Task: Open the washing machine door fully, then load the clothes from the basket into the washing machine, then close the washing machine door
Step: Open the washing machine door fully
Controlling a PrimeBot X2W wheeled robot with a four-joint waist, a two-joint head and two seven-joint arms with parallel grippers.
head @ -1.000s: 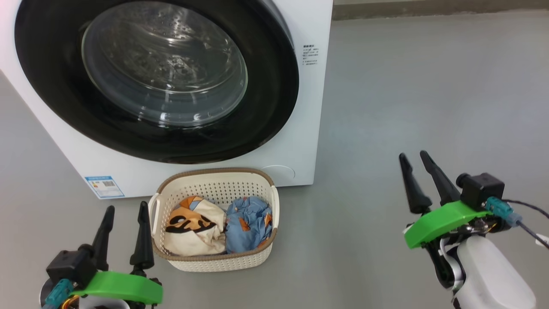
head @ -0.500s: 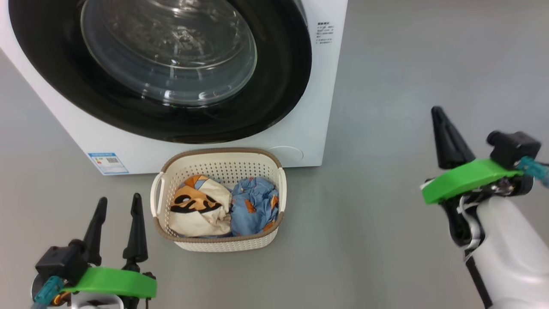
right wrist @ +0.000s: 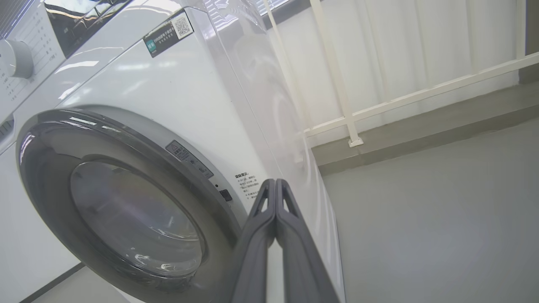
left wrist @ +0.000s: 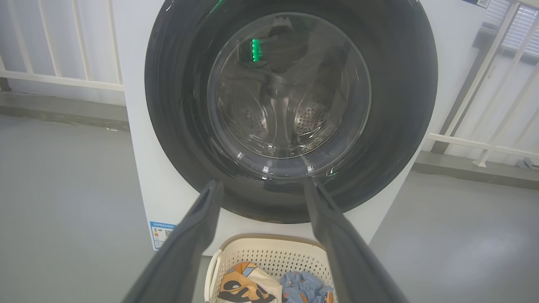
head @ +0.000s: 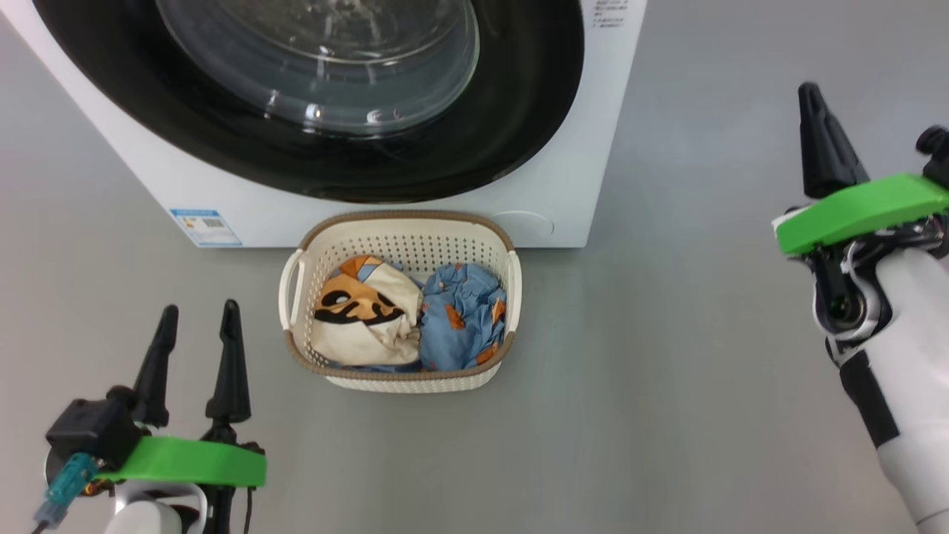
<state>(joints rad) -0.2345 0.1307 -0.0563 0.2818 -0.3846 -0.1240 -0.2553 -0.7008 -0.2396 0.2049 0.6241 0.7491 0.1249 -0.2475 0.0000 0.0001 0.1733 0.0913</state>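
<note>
My left pincer [head: 199,305] is held level, well above the grey floor [head: 667,334], just left of the basket [head: 404,222]. Its two dark fingers stand wide apart and hold nothing. Along its own wrist view, my left pincer [left wrist: 262,182] frames the bottom of the washing machine door [left wrist: 400,126], with the basket [left wrist: 269,244] below it.

My right pincer [head: 808,90] is raised off to the right, well apart from the washing machine [head: 563,185]. Its fingers are pressed tight together, with nothing between them. In the right wrist view the joined tips [right wrist: 274,182] point toward the machine's front right edge, beside a small printed label [right wrist: 246,185], but I cannot tell whether they touch it.

The glossy black door [head: 519,111] lies closed against the machine's white front, and the steel drum shows through its glass window [head: 334,67]. The basket stands on the floor against the foot of the machine, below the door's lowest edge and to the right of the blue energy sticker [head: 205,226].

The clothes are both in the basket, touching. The cream garment [head: 363,311], with orange and black print, fills the left half. The crumpled light blue garment [head: 463,315] fills the right half.
</note>
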